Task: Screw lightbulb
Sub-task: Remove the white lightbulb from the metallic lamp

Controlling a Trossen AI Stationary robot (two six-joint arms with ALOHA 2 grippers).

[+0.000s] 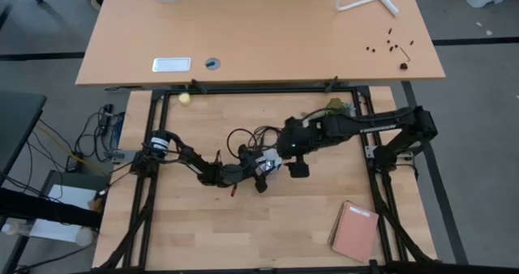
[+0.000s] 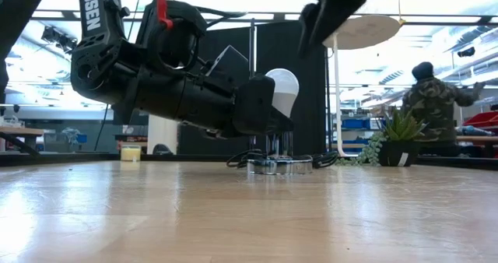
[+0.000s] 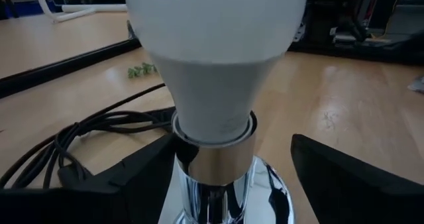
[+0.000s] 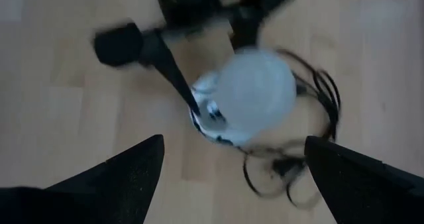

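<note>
The lightbulb [image 3: 215, 58] is seated upright in the socket [image 3: 215, 171] (tightness unclear); the left end effector [image 3: 232, 164] is spread wide around it, the right end effector [image 4: 232, 164] wide above.

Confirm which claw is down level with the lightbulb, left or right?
The left claw: its fingers straddle the socket neck just under the lightbulb, open and not touching it. The right claw hangs open above, looking down on the bulb.

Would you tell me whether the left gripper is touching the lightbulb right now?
Apart. In the left wrist view the left gripper stands with jaws open either side of the socket, clear of the lightbulb.
</note>
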